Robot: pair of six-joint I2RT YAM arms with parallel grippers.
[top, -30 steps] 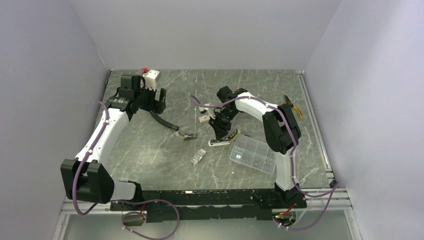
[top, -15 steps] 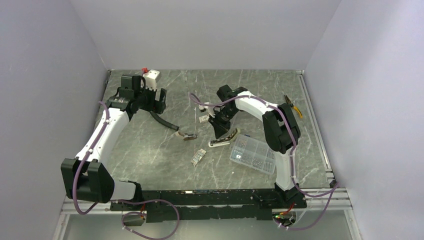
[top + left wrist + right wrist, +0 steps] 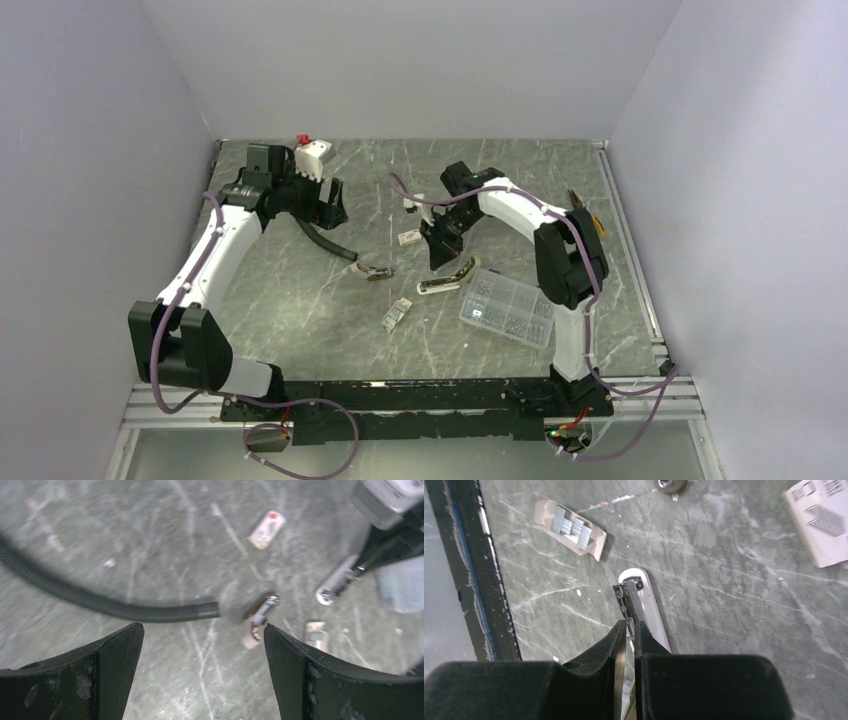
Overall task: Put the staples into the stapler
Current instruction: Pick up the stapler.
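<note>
- The stapler [image 3: 447, 281] lay flat on the table [image 3: 300, 290], right of centre, just beside the clear compartment box [image 3: 507, 308].
- Raised above it was the right gripper [image 3: 630, 626], jaws pinched almost together above the stapler's thin metal channel, with the white base poking out ahead.
- An open carton of staples [image 3: 571, 527] sat near, apart from the stapler.
- Well off to the far left, the left gripper [image 3: 202, 630] hovered over a black hose [image 3: 100, 602], jaws spread wide.

We cannot see the back of the stapler [image 3: 644, 597]; the right gripper [image 3: 631, 625] hides it. The black hose [image 3: 150, 614] is blurry and cut off.
</note>
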